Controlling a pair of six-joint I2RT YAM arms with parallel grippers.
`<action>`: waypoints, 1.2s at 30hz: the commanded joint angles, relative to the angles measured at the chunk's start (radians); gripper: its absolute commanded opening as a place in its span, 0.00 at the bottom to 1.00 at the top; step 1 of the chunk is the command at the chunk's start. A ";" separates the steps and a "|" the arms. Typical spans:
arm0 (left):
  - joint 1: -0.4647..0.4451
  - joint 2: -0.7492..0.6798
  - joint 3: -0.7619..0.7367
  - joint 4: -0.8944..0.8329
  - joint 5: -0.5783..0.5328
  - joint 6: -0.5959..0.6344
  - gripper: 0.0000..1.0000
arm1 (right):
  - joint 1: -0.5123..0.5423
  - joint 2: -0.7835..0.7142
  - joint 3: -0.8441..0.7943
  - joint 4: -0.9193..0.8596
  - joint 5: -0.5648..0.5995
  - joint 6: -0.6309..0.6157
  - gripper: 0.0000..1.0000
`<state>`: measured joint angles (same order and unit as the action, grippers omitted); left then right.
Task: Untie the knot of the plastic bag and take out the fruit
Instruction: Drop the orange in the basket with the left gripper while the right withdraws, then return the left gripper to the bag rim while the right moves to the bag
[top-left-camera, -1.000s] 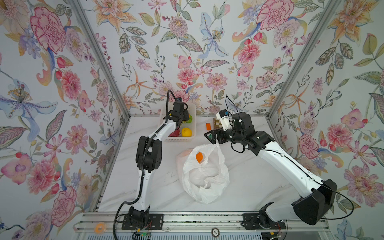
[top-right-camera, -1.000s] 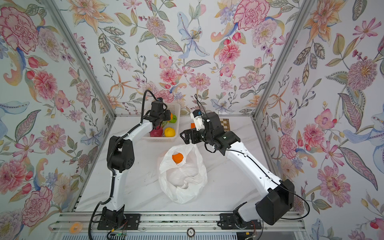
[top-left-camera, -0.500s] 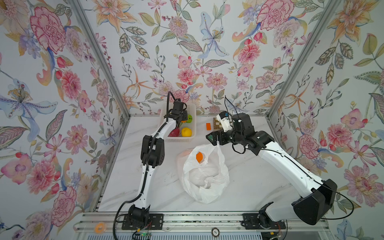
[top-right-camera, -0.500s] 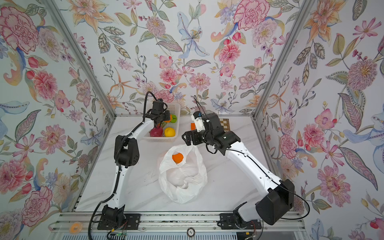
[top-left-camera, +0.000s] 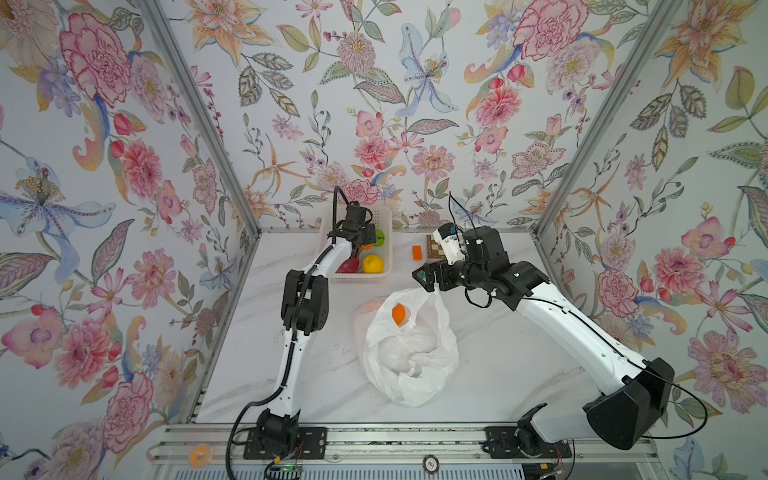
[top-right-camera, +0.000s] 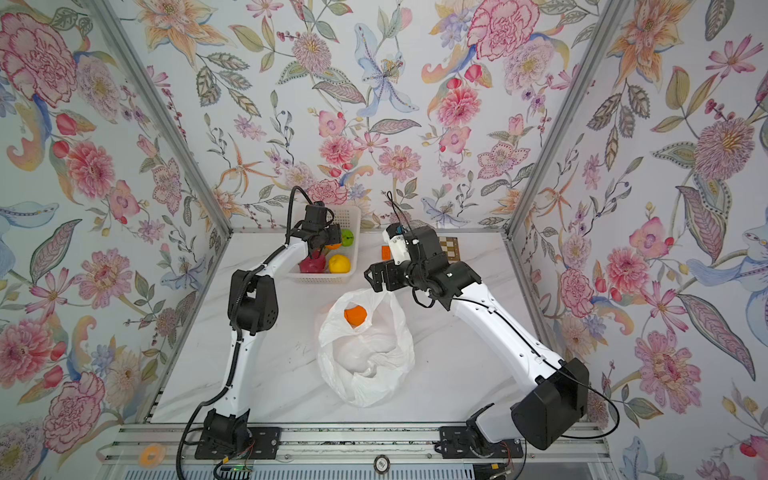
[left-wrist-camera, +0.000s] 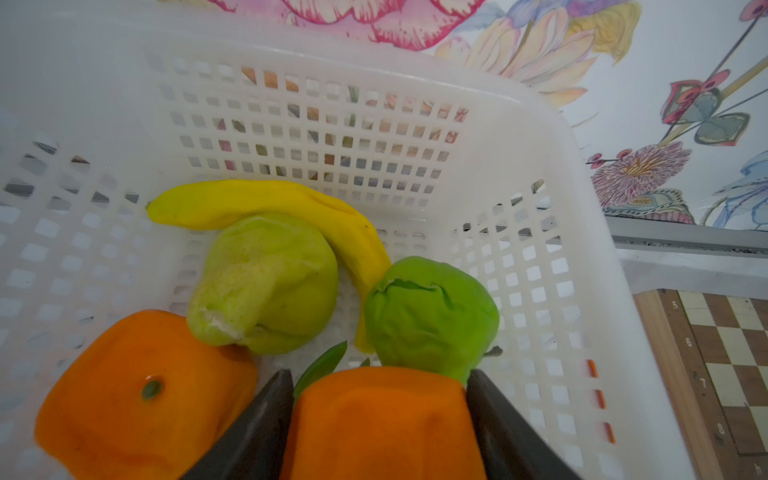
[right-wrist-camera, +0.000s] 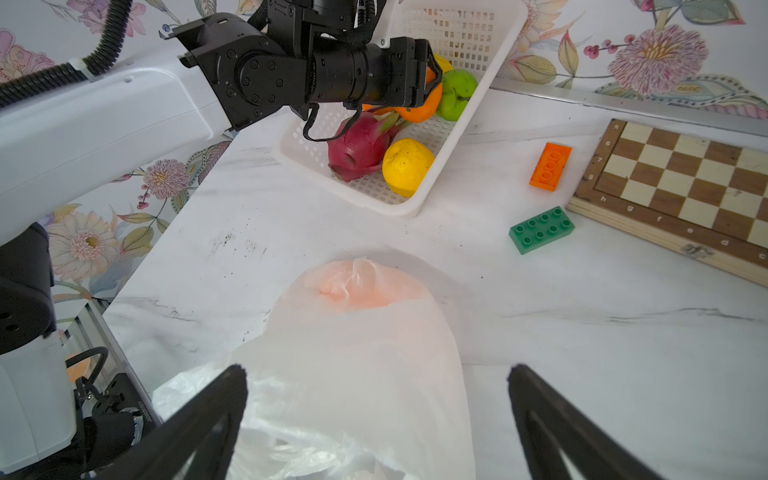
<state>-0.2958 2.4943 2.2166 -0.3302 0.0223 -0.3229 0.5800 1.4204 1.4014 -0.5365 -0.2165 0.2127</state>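
The white plastic bag (top-left-camera: 411, 353) (top-right-camera: 365, 353) lies in the middle of the table with its mouth open. No knot shows. An orange (top-left-camera: 399, 313) (top-right-camera: 354, 316) sits inside the mouth and shows as an orange tint through the film (right-wrist-camera: 361, 291). My right gripper (right-wrist-camera: 376, 374) (top-left-camera: 428, 279) hangs open just above the bag's far rim, holding nothing. My left gripper (left-wrist-camera: 378, 374) (top-left-camera: 365, 241) is over the white basket (left-wrist-camera: 540, 166) (top-left-camera: 384, 224), open around another orange (left-wrist-camera: 382, 419). In the basket lie two green fruits (left-wrist-camera: 266, 282) (left-wrist-camera: 428, 311), an orange (left-wrist-camera: 137, 386), a yellow fruit (right-wrist-camera: 405, 166) and a dragon fruit (right-wrist-camera: 357, 145).
A banana (left-wrist-camera: 266, 199) curves behind the green fruits in the basket. An orange brick (right-wrist-camera: 550, 166), a green brick (right-wrist-camera: 541, 228) and a wooden chessboard (right-wrist-camera: 681, 178) lie at the back right, by the wall. Flowered walls close in three sides.
The left arm's elbow has shifted slightly while its gripper stays over the basket. The right arm and the bag have hardly moved.
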 joint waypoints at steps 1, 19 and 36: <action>0.011 -0.053 -0.015 -0.012 -0.003 0.013 0.69 | -0.008 -0.012 0.025 -0.022 0.011 -0.011 0.99; 0.012 -0.360 -0.264 0.047 -0.025 0.023 0.99 | 0.004 -0.093 -0.028 -0.024 0.102 0.080 0.99; -0.157 -1.065 -0.743 -0.150 -0.023 0.050 0.97 | 0.017 -0.274 -0.246 0.038 0.015 0.171 0.93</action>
<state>-0.4194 1.4887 1.5295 -0.3676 0.0181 -0.2932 0.5850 1.1786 1.1835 -0.5190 -0.1661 0.3550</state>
